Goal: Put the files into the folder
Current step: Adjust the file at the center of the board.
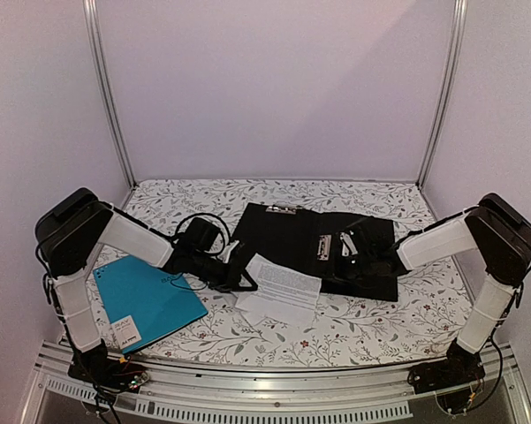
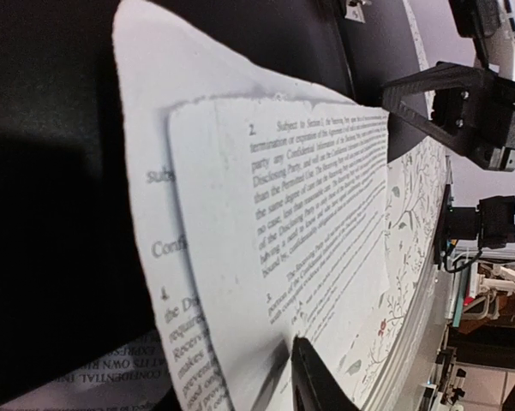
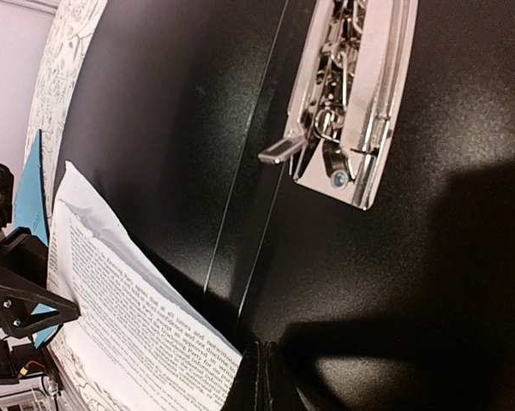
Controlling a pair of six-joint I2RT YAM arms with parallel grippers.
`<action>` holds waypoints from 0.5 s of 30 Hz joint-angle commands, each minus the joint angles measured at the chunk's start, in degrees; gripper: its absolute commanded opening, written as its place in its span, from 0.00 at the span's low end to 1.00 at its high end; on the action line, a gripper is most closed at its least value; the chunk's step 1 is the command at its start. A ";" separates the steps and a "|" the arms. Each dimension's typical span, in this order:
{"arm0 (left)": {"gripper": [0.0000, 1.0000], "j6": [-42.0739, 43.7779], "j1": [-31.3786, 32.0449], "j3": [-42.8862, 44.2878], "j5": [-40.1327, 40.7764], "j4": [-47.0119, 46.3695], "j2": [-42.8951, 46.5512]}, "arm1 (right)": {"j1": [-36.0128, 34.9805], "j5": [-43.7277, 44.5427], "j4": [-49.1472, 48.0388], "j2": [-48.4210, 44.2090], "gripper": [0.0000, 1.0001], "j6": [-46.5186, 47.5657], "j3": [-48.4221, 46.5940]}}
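Floral-printed cloth (image 1: 371,318) covers the table inside a plain pale enclosure. On it the black folder (image 1: 283,234) lies open and flat, its silver metal clip (image 3: 351,103) showing on the inner face.

The files (image 1: 283,281) sit at the folder's near left corner. Their far edge overlaps the black cover, and the rest of the sheets spread toward the near edge of the table. Their longer side seems to run from the left gripper toward the folder's middle.

The left gripper (image 1: 240,276) is right at the sheets' left edge, with the teal-blue folder (image 1: 146,300) behind it on the left. In its wrist view one dark finger (image 2: 313,385) sits at the paper's near edge and the sheets curve upward. I cannot tell whether the jaws are clamped on the paper or only partly closed around it.

The right gripper (image 1: 364,256) is at the sheets' far right corner, near the folder's middle. Its fingers are together and hold the paper at that corner.

Both grippers are at the files, and the folder's open face lies up and to the right of them. The coming move is probably to slide or carry the sheets that way, toward the clip, fully onto the black surface.
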State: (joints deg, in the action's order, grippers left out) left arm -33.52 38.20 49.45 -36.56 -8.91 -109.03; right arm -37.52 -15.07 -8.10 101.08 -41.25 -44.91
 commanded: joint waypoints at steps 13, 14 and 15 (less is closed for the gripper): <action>0.00 -5.52 0.12 -0.85 2.45 -1.78 6.41 | -1.75 3.75 2.53 -3.53 0.56 -1.43 -1.93; 0.00 -6.94 -0.28 -1.73 2.08 -4.23 7.38 | -1.45 4.04 3.35 -4.01 0.61 -0.59 -2.25; 0.00 -8.82 -0.82 -2.43 1.57 -6.24 8.07 | -1.17 3.99 3.76 -4.54 0.65 -0.22 -2.35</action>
State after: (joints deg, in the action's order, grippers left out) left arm -36.56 38.28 49.45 -34.17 -7.94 -105.49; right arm -39.33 -12.32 -8.88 99.29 -44.16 -45.15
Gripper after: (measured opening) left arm 0.006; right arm 0.576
